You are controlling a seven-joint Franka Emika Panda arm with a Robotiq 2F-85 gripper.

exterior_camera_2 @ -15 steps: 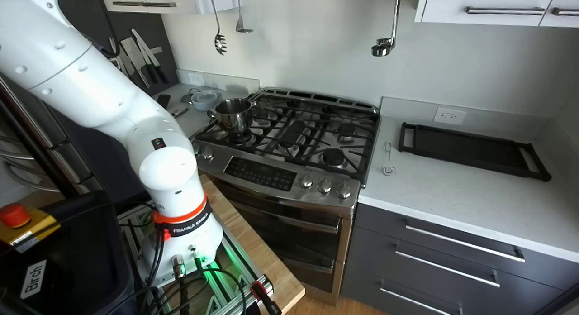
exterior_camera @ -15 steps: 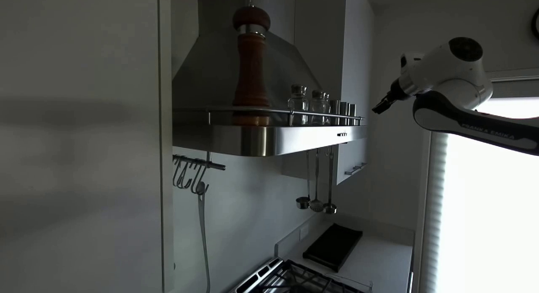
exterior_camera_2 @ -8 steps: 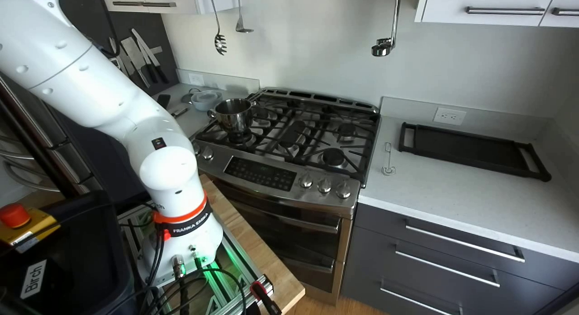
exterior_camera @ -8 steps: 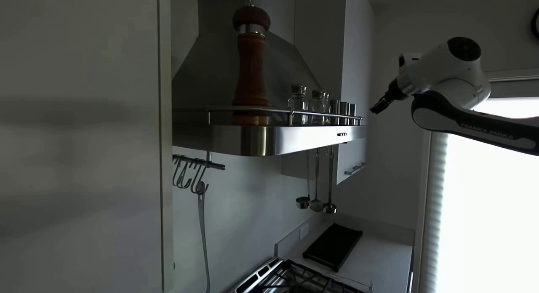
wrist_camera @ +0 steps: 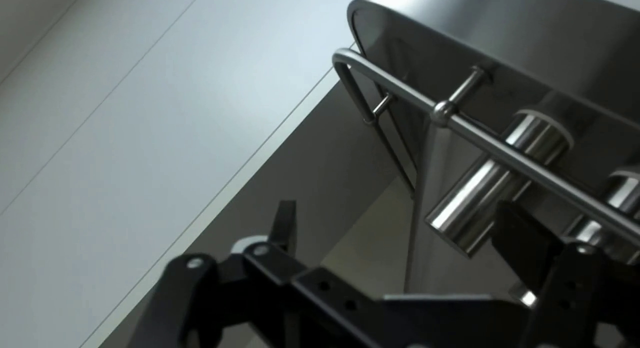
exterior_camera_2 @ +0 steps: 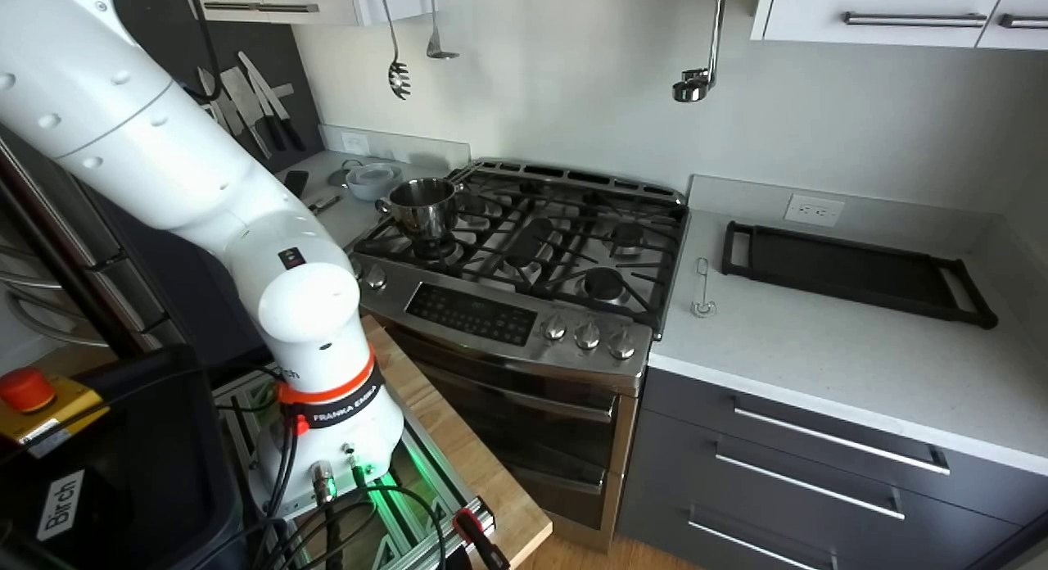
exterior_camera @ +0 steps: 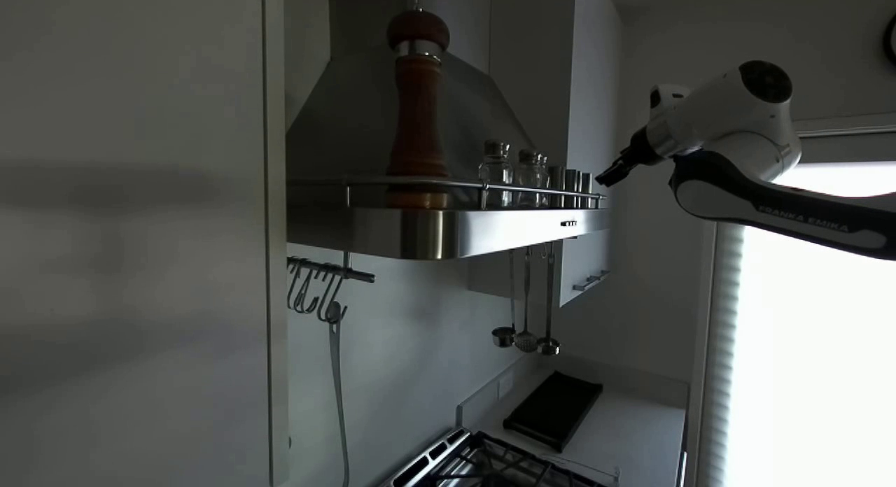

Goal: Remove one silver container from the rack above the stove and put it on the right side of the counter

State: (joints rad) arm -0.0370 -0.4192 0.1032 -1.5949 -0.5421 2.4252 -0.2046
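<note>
Silver cylindrical containers (exterior_camera: pixel 557 186) stand in a row on the hood's rack, at its far end in an exterior view. In the wrist view the end container (wrist_camera: pixel 462 210) shows behind the rail (wrist_camera: pixel 530 167), and another container (wrist_camera: pixel 625 192) is partly hidden by the right finger. My gripper (wrist_camera: pixel 397 220) is open and empty. The end container appears between its fingers, closer to the right one, and apart from them in depth. In an exterior view the gripper (exterior_camera: pixel 610 178) points down-left just off the rack's far end. The right counter (exterior_camera_2: pixel 819 361) shows in an exterior view.
Glass jars (exterior_camera: pixel 495 173) and a tall wooden mill (exterior_camera: pixel 418 116) share the rack. Ladles (exterior_camera: pixel 548 346) hang below the hood (exterior_camera: pixel 518 229). A black tray (exterior_camera_2: pixel 843 269) and a small whisk (exterior_camera_2: pixel 702 296) lie on the right counter. A pot (exterior_camera_2: pixel 422 210) stands on the stove.
In an exterior view my gripper has moved left, closer to the rack's end. The arm has shifted slightly in the other views' frames too. The containers have not moved.
</note>
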